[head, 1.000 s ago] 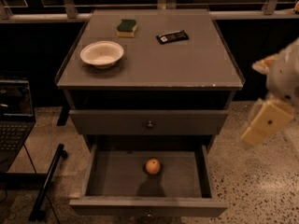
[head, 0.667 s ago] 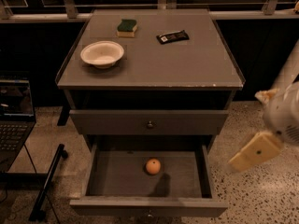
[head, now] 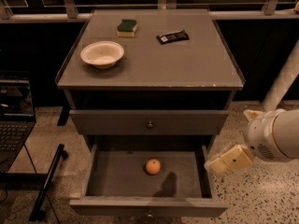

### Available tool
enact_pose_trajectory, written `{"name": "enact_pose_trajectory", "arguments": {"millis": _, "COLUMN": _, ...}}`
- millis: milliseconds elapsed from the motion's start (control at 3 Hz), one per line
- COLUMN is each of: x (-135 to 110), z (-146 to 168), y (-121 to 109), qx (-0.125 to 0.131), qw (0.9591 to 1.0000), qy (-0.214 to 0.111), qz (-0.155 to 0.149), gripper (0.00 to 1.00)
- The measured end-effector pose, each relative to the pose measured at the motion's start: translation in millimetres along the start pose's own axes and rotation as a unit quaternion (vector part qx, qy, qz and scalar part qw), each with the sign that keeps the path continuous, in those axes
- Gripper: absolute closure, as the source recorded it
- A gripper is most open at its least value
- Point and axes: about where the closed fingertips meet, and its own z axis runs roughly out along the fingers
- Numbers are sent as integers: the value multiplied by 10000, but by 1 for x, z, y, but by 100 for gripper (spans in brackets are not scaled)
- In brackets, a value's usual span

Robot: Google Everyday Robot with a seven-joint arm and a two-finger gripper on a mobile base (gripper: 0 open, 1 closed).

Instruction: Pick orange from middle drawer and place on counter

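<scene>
The orange (head: 153, 166) lies near the middle of the open middle drawer (head: 112, 178), which is pulled out at the bottom of the cabinet. The counter (head: 182, 64) is the flat grey top above it. My gripper (head: 220, 164) is a beige piece on the white arm (head: 273, 134). It hangs at the drawer's right edge, level with the orange and to its right, apart from it. It holds nothing that I can see.
The upper grey drawer (head: 149, 122) is closed. On the counter stand a white bowl (head: 102, 53), a green and yellow sponge (head: 127, 27) and a black packet (head: 172, 36). A laptop (head: 14, 120) and a black stand leg (head: 49, 181) are at the left.
My arm has come down and to the left, from beside the cabinet's right side to the right edge of the open drawer. The orange has not moved.
</scene>
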Motion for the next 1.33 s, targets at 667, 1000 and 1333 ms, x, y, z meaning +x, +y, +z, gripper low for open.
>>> {"name": "enact_pose_trajectory", "arguments": {"millis": 667, "x": 28, "z": 38, "y": 28, "qx": -305, "qw": 9988, "qy": -211, "qz": 314, "gripper": 0}}
{"name": "enact_pose_trajectory", "arguments": {"millis": 1000, "x": 31, "z": 106, "y": 39, "qx": -615, "qw": 9930, "qy": -819, "qz": 596, "gripper": 0}}
{"name": "enact_pose_trajectory", "arguments": {"millis": 1333, "x": 23, "z": 165, "y": 40, "qx": -857, "qw": 9845, "qy": -1331, "qz": 754, "gripper": 0}}
